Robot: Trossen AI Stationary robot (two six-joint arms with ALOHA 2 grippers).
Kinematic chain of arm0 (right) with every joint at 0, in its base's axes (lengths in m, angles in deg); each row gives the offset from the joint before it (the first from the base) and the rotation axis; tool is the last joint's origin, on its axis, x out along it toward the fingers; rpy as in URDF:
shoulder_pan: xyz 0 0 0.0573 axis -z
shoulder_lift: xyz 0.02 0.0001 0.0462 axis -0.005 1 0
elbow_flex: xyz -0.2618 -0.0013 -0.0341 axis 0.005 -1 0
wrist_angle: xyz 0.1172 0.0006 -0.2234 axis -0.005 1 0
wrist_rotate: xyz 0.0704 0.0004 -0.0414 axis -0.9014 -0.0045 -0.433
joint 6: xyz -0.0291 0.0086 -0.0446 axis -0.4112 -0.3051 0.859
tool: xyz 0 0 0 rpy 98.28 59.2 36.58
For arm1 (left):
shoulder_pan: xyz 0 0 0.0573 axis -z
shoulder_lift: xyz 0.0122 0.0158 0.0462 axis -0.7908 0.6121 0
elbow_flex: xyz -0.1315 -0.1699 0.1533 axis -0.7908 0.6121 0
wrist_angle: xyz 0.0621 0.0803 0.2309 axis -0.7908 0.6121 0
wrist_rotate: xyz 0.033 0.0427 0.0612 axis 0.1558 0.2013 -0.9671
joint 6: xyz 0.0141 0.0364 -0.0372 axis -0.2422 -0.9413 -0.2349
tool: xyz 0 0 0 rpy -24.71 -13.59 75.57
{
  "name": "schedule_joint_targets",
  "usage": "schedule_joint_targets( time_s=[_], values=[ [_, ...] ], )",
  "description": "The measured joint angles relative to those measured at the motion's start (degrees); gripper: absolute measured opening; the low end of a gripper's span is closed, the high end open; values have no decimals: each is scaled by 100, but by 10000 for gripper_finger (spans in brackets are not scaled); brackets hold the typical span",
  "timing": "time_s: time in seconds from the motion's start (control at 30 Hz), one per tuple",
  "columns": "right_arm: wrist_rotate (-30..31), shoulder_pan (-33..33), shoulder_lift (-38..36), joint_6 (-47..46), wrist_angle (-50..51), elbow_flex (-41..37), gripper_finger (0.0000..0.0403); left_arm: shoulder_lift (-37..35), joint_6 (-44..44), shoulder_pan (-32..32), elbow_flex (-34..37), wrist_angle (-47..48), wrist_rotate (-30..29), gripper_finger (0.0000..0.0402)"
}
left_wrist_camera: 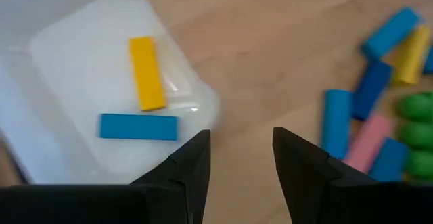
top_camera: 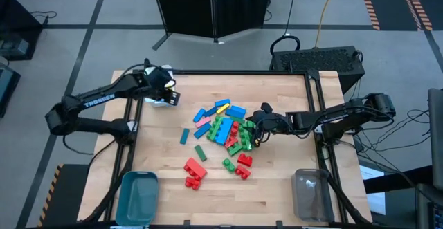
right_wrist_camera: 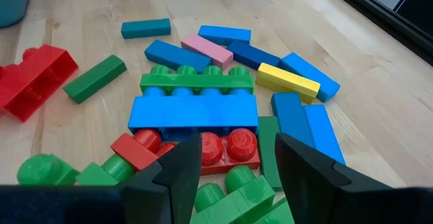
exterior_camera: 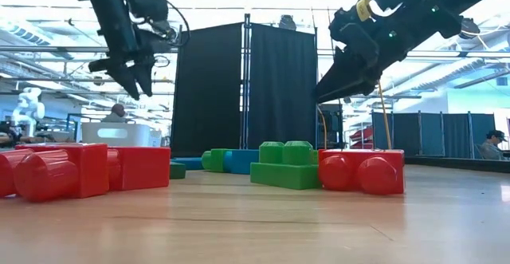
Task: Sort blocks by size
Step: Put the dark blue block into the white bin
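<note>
Although the right gripper (right_wrist_camera: 230,166) hangs directly over the main pile of blocks, it is not the arm making the next pick. Its fingers stand apart with nothing between them. Immediately ahead of the fingertips lies a red studded brick (right_wrist_camera: 226,146), beside a long blue brick (right_wrist_camera: 193,114) whose long axis runs across the line of the fingers; a green studded brick (right_wrist_camera: 196,82) lies parallel just beyond it. Farther on are thin bars: a yellow bar (right_wrist_camera: 287,80), a pink bar (right_wrist_camera: 206,48) and several blue ones, lying at mixed angles. A grasp on the blue brick would, in my judgement, close across its narrow width only with wrist rotation.

At the far left corner of the table (top_camera: 277,187), the left gripper (left_wrist_camera: 240,156) hovers just beside the white bin (left_wrist_camera: 81,48), released and empty. Inside that bin lie a yellow flat bar (left_wrist_camera: 147,72) and a blue flat bar (left_wrist_camera: 139,126), at right angles to each other. From this gripper the pile is well apart.
</note>
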Motion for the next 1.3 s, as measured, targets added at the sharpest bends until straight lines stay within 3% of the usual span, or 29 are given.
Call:
schedule_joint_targets(
  time_s=[0.37, 0.63, 0.87, 1.3],
  values=[
    [10, -1, 0, 0, -68, 0, 176, 241, 1467, 2207, 2, -10, -458, 148],
    [11, -1, 0, 0, -68, 0, 176, 836, 2523, 3283, 4, -53, -471, 148],
    [4, -2, 0, -32, -68, 0, 176, 1544, 3193, 3793, 7, -131, -627, 148],
    [-20, -89, 0, -231, -64, 0, 176, 2356, 3194, 3980, 11, -263, -882, 148]
  ],
)
